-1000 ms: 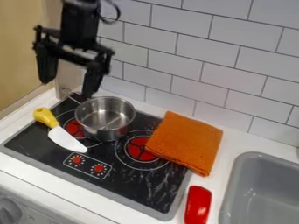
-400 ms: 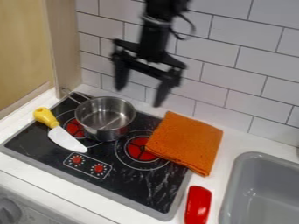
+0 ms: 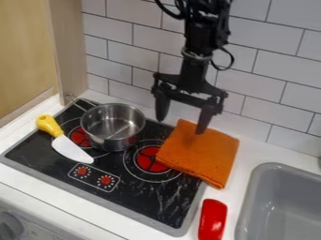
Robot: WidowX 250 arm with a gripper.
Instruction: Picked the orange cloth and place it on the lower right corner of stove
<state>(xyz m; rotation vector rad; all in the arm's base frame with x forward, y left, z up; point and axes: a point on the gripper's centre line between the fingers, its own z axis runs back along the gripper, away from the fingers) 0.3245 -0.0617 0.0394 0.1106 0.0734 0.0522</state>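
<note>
Overall, 1 wide-open, empty gripper [image 3: 182,125], 1 orange cloth [image 3: 199,153], 1 pot [image 3: 113,127], 1 knife [image 3: 67,146].

A kitchen: a stove [image 3: 144,197] with red burners [image 3: 150,159] between seven and eight o'clock, with a metal pot [image 3: 113,126] on it toward nine. A grey sink [image 3: 266,187] is set in the counter [image 3: 251,152] between four and five, and white wall tiles [image 3: 270,61] run from twelve to three.

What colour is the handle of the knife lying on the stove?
The handle is yellow; it shows best in the current camera view.
</note>
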